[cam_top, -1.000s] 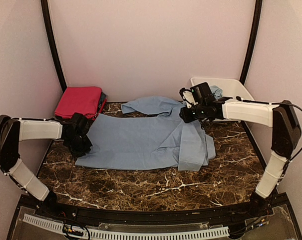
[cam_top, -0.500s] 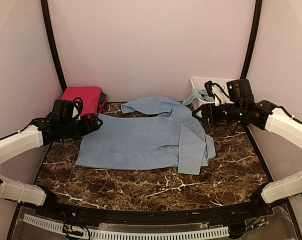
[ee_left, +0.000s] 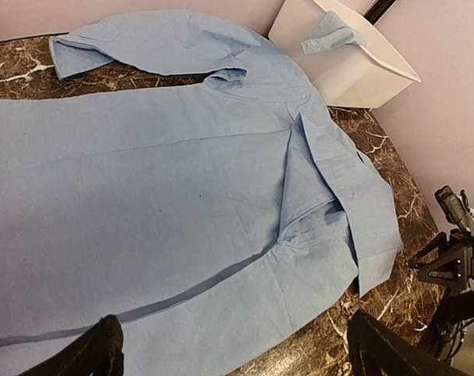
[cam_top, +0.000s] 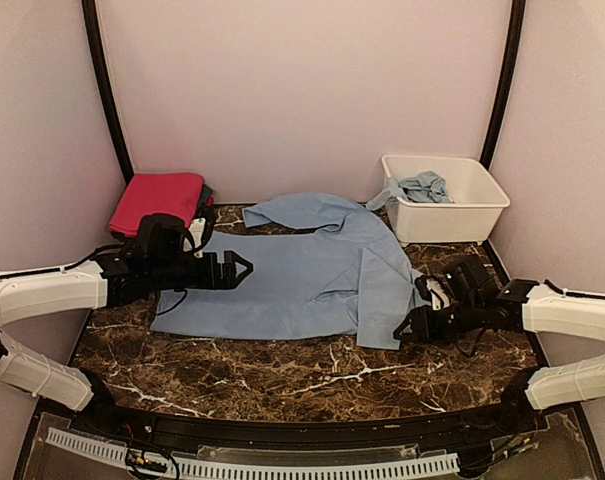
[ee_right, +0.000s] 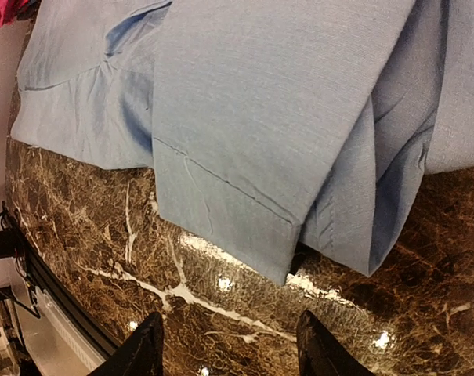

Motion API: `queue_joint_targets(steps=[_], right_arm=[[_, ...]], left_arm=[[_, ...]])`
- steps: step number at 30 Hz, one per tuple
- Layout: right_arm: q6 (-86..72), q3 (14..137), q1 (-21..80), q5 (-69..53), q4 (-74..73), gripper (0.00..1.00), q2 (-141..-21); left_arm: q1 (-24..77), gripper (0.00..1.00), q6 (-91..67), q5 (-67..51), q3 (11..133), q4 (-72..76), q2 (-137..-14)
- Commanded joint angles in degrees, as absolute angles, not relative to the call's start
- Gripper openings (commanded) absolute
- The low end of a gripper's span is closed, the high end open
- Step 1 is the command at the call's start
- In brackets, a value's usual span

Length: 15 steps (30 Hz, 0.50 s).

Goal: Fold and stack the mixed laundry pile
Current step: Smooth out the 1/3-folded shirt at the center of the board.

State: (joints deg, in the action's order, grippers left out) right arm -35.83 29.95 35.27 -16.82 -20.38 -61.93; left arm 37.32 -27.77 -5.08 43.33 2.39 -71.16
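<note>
A pale blue collared shirt lies spread flat across the middle of the marble table, one sleeve folded over its right side. My left gripper hovers open over the shirt's left half; in the left wrist view the shirt fills the frame above my gripper, nothing between the fingers. My right gripper is low at the front right, open, just short of the sleeve cuff; only a strip of bare table lies between that gripper and the cuff. A folded magenta piece rests on a dark one at the back left.
A white plastic tub stands at the back right with a crumpled pale blue cloth hanging over its rim. Pale walls close in the back and both sides. Bare marble runs along the front edge.
Both grippers opened. The left arm swung from the shirt's left edge to above its left half. The right arm came from near the tub down to the front right by the cuff.
</note>
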Motion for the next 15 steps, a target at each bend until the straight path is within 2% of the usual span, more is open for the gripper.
queue_joint_targets(steps=[1,10,15], right_arm=[[-41.44,26.89,35.68,-15.58,-12.02,0.54,-63.87],[-43.00,25.44,35.86,-18.34,-1.07,0.50,-73.34],[-44.93,24.53,36.52,-20.87,6.18,0.33,-76.24]], left_arm=[[37.81,0.99,-26.72,-3.89,44.07,4.64,-70.09],[37.92,0.99,-26.59,-2.92,43.42,5.45,-68.91],[37.92,0.99,-26.77,-1.34,43.00,5.25,-68.88]])
